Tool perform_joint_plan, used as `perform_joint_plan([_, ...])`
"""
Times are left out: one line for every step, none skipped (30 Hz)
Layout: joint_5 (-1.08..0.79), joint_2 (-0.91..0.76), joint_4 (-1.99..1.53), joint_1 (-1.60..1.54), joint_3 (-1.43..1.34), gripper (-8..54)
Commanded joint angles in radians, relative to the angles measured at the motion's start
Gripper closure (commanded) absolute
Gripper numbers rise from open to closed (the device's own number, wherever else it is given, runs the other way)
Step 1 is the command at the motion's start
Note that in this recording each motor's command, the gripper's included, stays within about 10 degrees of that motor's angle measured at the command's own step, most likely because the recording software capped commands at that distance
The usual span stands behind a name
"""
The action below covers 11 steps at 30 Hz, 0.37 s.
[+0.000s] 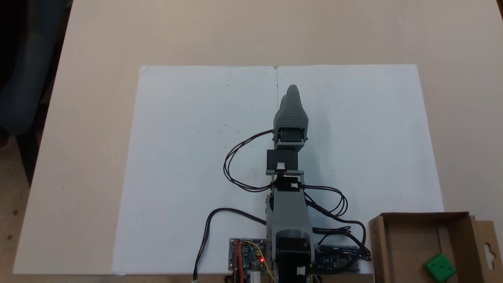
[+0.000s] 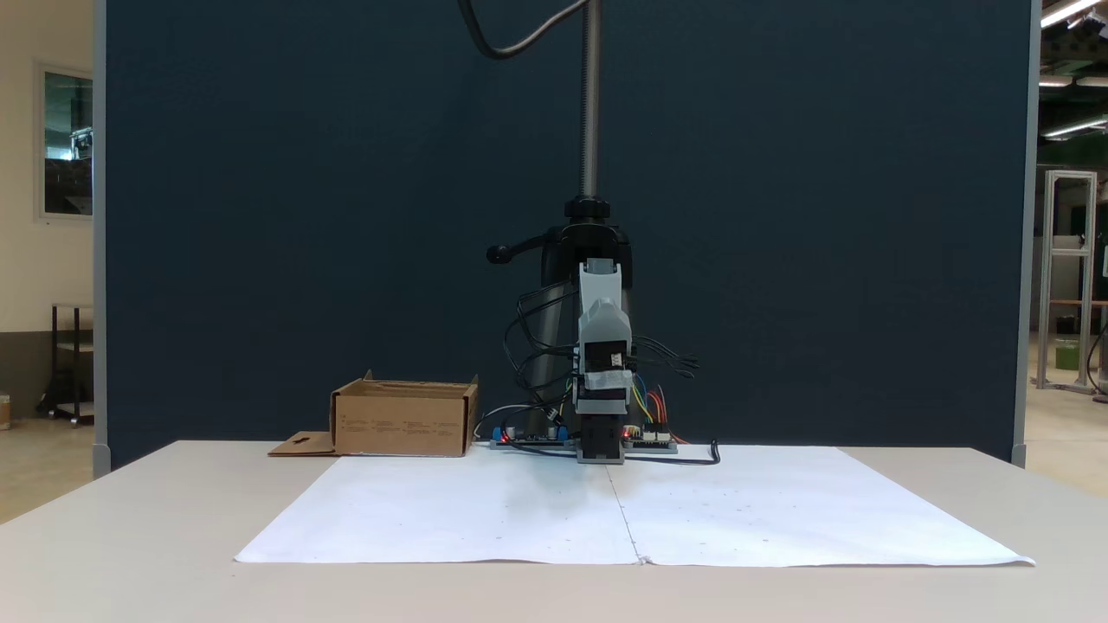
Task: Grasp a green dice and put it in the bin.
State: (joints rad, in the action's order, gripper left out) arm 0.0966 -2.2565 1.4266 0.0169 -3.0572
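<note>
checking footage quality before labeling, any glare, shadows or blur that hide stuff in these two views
In the fixed view from above, even light, soft focus, the green dice clear inside the bin, the gripper casting only a faint shadow on the paper. In the fixed view from the front, sharp, a soft shadow under the arm, the bin's wall hides its inside.

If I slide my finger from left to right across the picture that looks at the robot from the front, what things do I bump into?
Cardboard flap with a hole → brown cardboard box → circuit board with blue parts → gray robot arm → circuit board with colored wires → loose black cable end.
</note>
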Motion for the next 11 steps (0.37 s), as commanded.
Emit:
perform_joint_plan([-0.02, -0.11, 0.17, 0.015, -0.074, 1.1])
perform_joint_plan([-0.02, -0.11, 0.184, 0.015, -0.074, 1.1])
perform_joint_plan([-0.02, -0.11, 0.196, 0.015, -0.074, 1.1])
perform_joint_plan([-0.02, -0.11, 0.207, 0.015, -0.074, 1.1])
perform_joint_plan([-0.02, -0.11, 0.224, 0.015, -0.074, 1.0])
perform_joint_plan([-0.02, -0.11, 0.234, 0.015, -0.074, 1.0])
perform_joint_plan([-0.02, -0.11, 0.247, 0.015, -0.074, 1.0])
perform_joint_plan([-0.02, -0.11, 0.26, 0.015, -0.074, 1.0])
perform_joint_plan([-0.02, -0.11, 0.271, 0.015, -0.074, 1.0])
perform_joint_plan([-0.02, -0.11, 0.282, 0.015, -0.074, 1.0])
perform_joint_plan([-0.02, -0.11, 0.293, 0.015, -0.074, 1.0])
